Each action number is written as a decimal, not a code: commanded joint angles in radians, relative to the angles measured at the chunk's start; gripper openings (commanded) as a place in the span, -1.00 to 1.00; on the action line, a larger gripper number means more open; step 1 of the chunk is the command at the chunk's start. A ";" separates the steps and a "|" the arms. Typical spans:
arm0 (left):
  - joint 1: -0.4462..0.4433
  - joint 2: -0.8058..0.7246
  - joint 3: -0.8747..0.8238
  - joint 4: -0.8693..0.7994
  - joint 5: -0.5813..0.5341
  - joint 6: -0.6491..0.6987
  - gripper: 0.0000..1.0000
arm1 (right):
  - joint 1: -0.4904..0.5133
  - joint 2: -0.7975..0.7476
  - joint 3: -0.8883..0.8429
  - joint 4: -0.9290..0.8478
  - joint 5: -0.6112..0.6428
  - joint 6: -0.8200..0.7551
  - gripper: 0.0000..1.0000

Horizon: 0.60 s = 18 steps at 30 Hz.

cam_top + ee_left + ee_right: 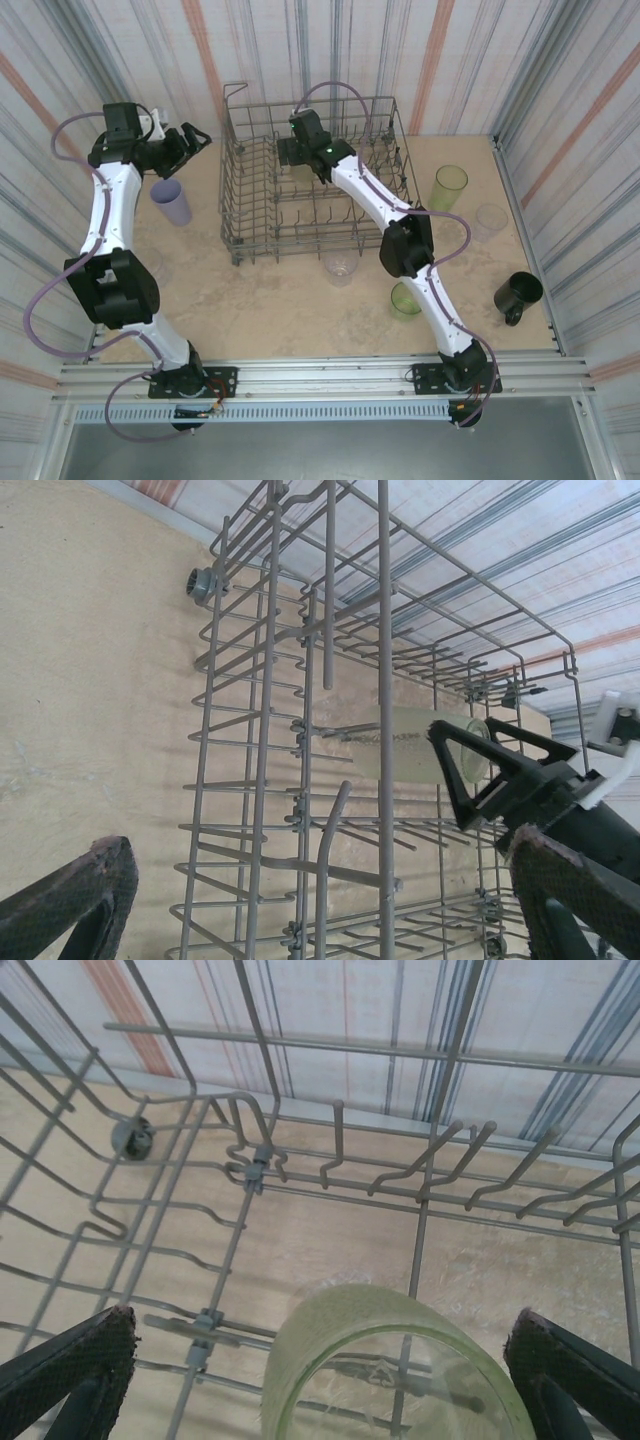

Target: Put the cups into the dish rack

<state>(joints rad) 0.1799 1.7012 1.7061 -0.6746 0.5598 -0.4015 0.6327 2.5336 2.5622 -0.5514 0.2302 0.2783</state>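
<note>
The grey wire dish rack (pixel 250 215) stands at the table's middle back. My right gripper (pixel 298 162) reaches down into its far left part, open. In the right wrist view a yellow-green cup (pixel 340 1340) stands upside down on the rack wires, between the spread fingers (pixel 80 1360) of that gripper (pixel 320 1370). My left gripper (pixel 196 140) hangs open and empty left of the rack, above a lavender cup (pixel 172 203). From the left wrist view I see the rack (pixel 260 730), the same yellow-green cup (pixel 400 742) and the right gripper.
On the table to the right of the rack stand a yellow-green cup (pixel 449 187), a clear cup (pixel 490 220) and a dark cup (pixel 518 293). In front of the rack are a clear cup (pixel 341 268) and another green cup (pixel 404 300). Striped walls close in the sides.
</note>
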 commanded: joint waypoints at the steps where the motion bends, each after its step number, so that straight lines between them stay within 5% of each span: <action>1: 0.016 -0.020 -0.011 0.021 0.021 -0.012 0.97 | -0.007 -0.100 0.035 -0.037 -0.037 0.035 0.98; 18: 0.045 -0.021 -0.011 0.021 0.021 -0.016 0.97 | -0.029 -0.263 -0.048 -0.163 -0.081 0.082 0.98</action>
<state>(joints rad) 0.2173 1.7012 1.7061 -0.6563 0.5610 -0.4091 0.6022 2.3508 2.5446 -0.6563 0.1749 0.3340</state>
